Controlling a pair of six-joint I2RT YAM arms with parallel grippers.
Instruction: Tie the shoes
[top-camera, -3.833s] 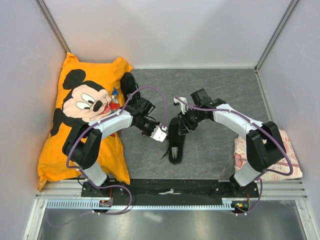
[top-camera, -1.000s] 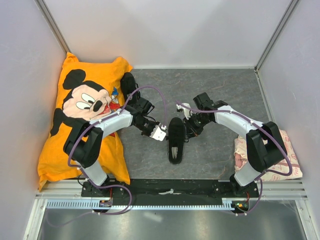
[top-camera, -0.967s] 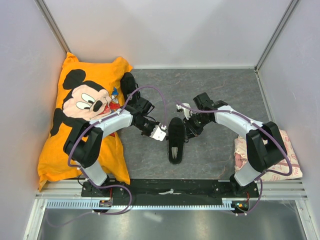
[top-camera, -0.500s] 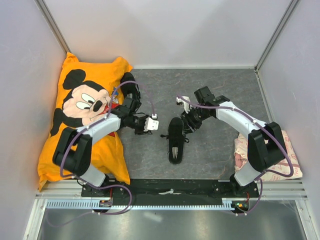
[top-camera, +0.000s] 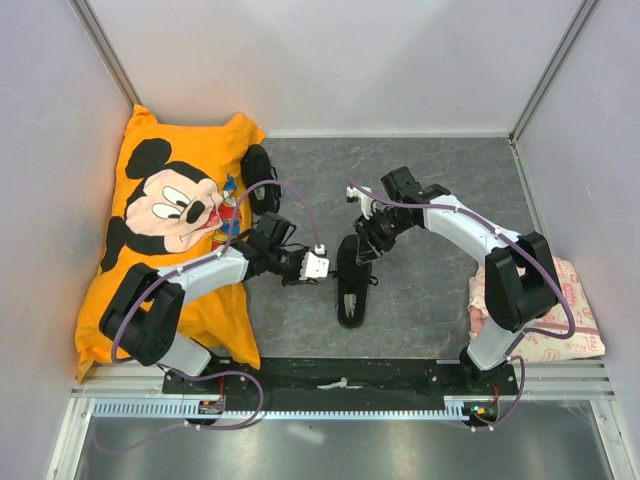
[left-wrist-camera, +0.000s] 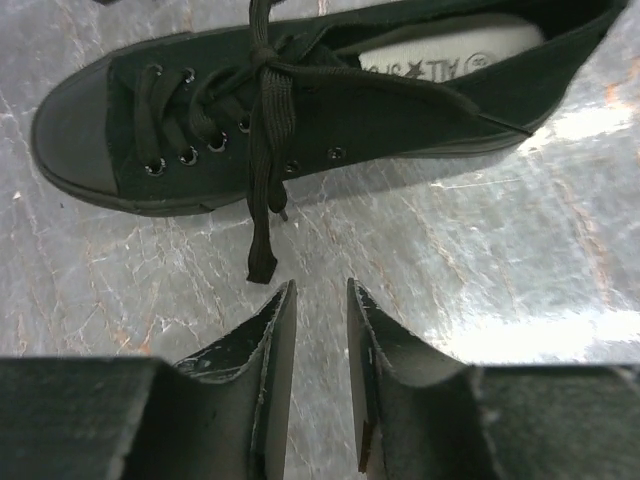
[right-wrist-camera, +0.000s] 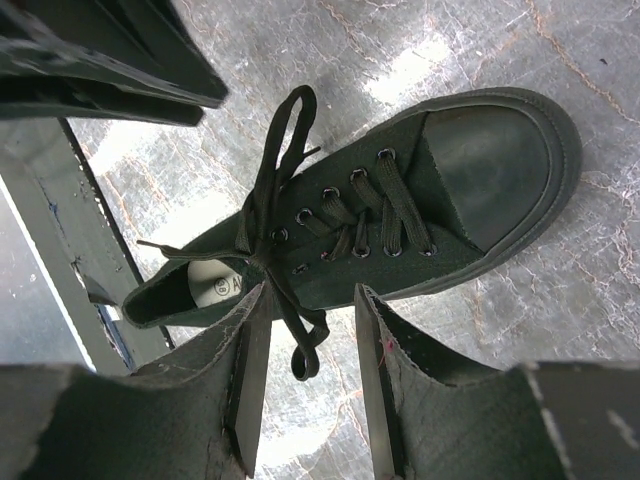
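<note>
One black shoe (top-camera: 350, 283) lies on the grey mat at the centre, toe toward the back. Its laces (left-wrist-camera: 262, 130) are crossed in a knot over the tongue, and one lace end (left-wrist-camera: 262, 250) hangs off the side onto the mat. My left gripper (top-camera: 318, 266) sits just left of the shoe, open by a narrow gap and empty (left-wrist-camera: 320, 295). My right gripper (top-camera: 362, 240) is at the shoe's right side and open (right-wrist-camera: 310, 290). A lace loop (right-wrist-camera: 303, 352) lies loose between its fingers. A second black shoe (top-camera: 258, 165) rests by the pillow's corner.
An orange Mickey Mouse pillow (top-camera: 170, 230) fills the left side. A pink and white cloth bundle (top-camera: 560, 315) lies at the right wall. White walls enclose the mat on three sides. A metal rail (top-camera: 340, 390) runs along the front.
My left gripper pulled back left half a second ago and has now come back beside the shoe. My right gripper has stayed about where it was, over the shoe's laces.
</note>
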